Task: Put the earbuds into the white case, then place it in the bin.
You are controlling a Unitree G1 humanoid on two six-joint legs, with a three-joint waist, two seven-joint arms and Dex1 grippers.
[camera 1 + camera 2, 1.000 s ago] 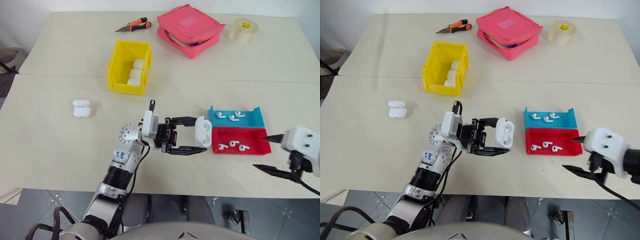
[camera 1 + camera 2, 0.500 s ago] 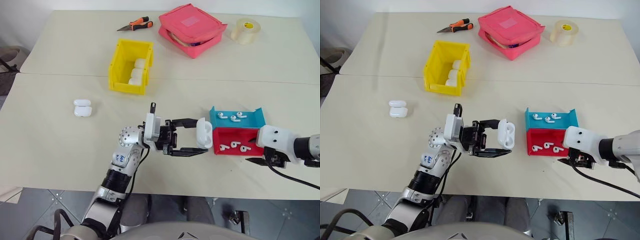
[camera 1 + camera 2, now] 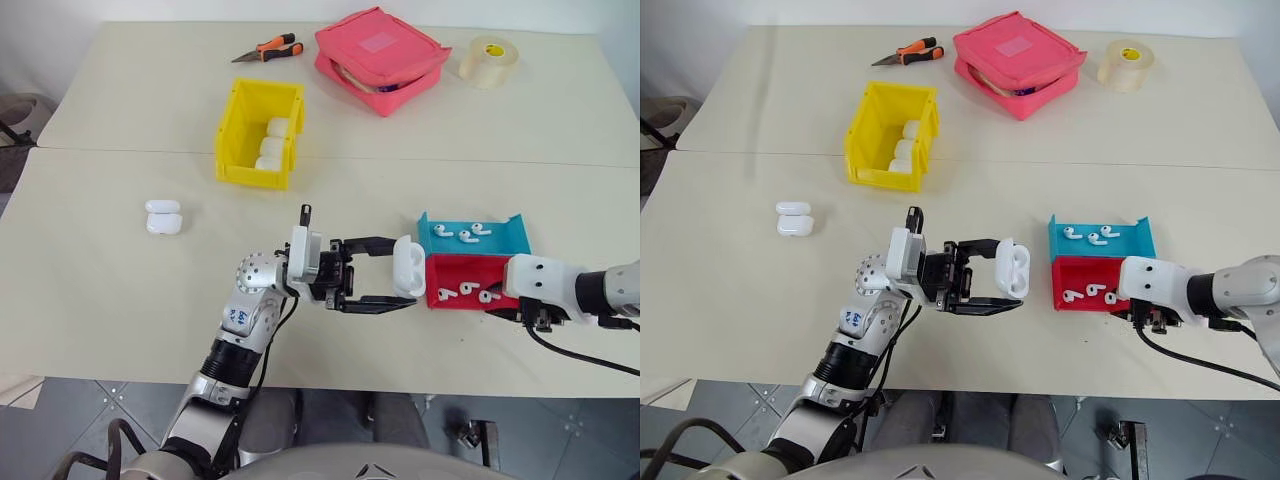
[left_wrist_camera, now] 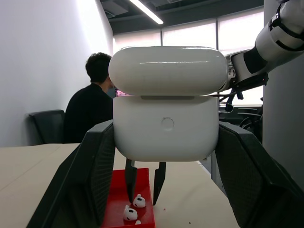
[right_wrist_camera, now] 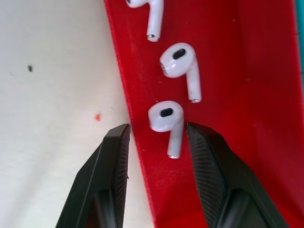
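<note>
One earbud lay between the right pincer's part-open fingers straddling the red tray's edge, risking a fumbled pinch, while the left pincer clamped the white case.

The left arm is reached forward over the counter with its wrist bent so that the left tool is pointed toward the robot's right. Its two black fingers are clamped on the sides of the white case, which is held clear of the counter. The right arm is brought in from the right, the right tool angled steeply down. Its fingers are set apart, one on each side of an earbud, without visible contact.
</note>
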